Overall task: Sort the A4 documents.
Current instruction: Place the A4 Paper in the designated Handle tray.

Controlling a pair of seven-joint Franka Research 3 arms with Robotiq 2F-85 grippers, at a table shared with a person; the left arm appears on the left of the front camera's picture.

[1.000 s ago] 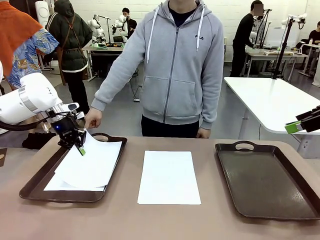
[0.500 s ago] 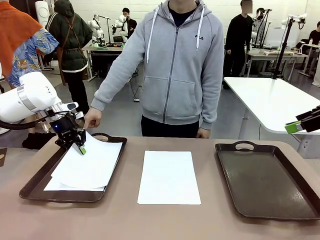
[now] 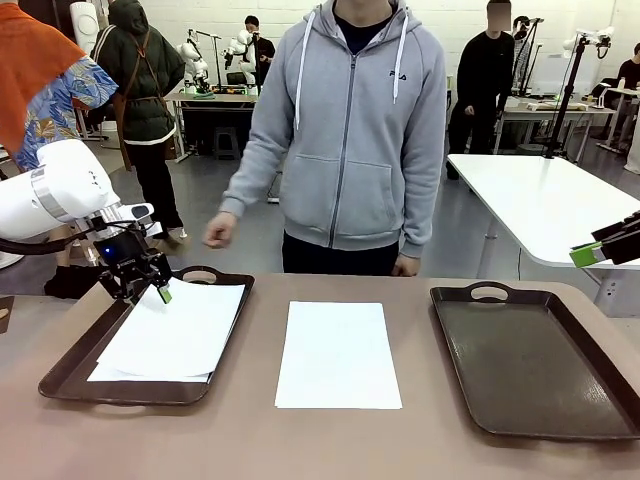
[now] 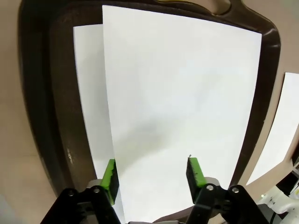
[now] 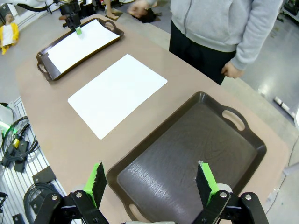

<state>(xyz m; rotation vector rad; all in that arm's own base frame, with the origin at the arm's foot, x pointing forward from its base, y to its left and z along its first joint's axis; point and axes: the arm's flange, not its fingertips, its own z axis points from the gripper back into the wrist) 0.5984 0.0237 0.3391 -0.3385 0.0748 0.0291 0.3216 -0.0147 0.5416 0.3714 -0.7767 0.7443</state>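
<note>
**A robotics lab, by the look of it**

A white robot arm [image 3: 60,195] reaches in at the left of the front view over a brown worktable [image 3: 330,440]. Across the upper frame run a white brick wall [image 3: 450,25], a grey floor [image 3: 200,185], white benches [image 3: 530,195] and standing people [image 3: 485,75]. At upper right a tall stand [image 3: 570,90] carries what may be a camera. Cables [image 5: 16,135] coil at the right wrist view's lower left.

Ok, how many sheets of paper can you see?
3. Two lie in the left tray, a top sheet over a lower sheet; a third sheet lies on the table beside it. More may hide underneath.
</note>
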